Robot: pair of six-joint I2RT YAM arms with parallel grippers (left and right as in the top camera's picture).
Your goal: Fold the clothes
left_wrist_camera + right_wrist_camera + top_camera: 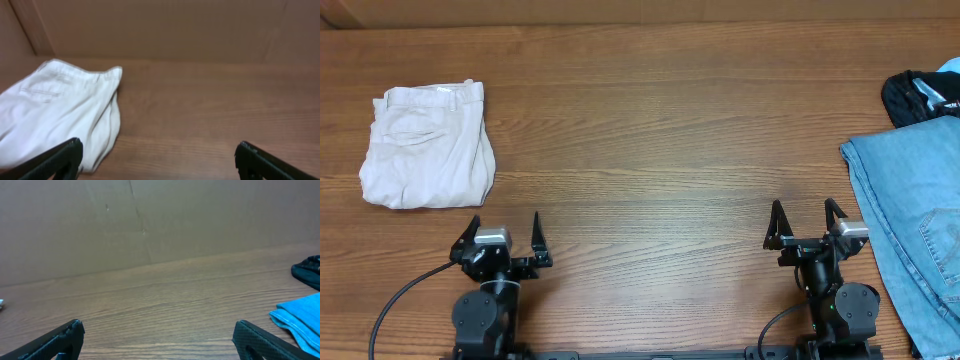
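Observation:
The cream shorts (428, 146) lie folded into a compact bundle at the far left of the wooden table, waistband at the far side. They also show in the left wrist view (60, 115), to the left of the jaws. My left gripper (504, 230) is open and empty near the table's front edge, a little right of and nearer than the shorts; it also shows in its wrist view (159, 155). My right gripper (806, 220) is open and empty at the front right; it also shows in its wrist view (159, 335).
Blue jeans (910, 220) lie spread at the right edge, also showing in the right wrist view (300, 317). A dark garment (918, 95) sits at the far right corner. A brown wall (150, 220) backs the table.

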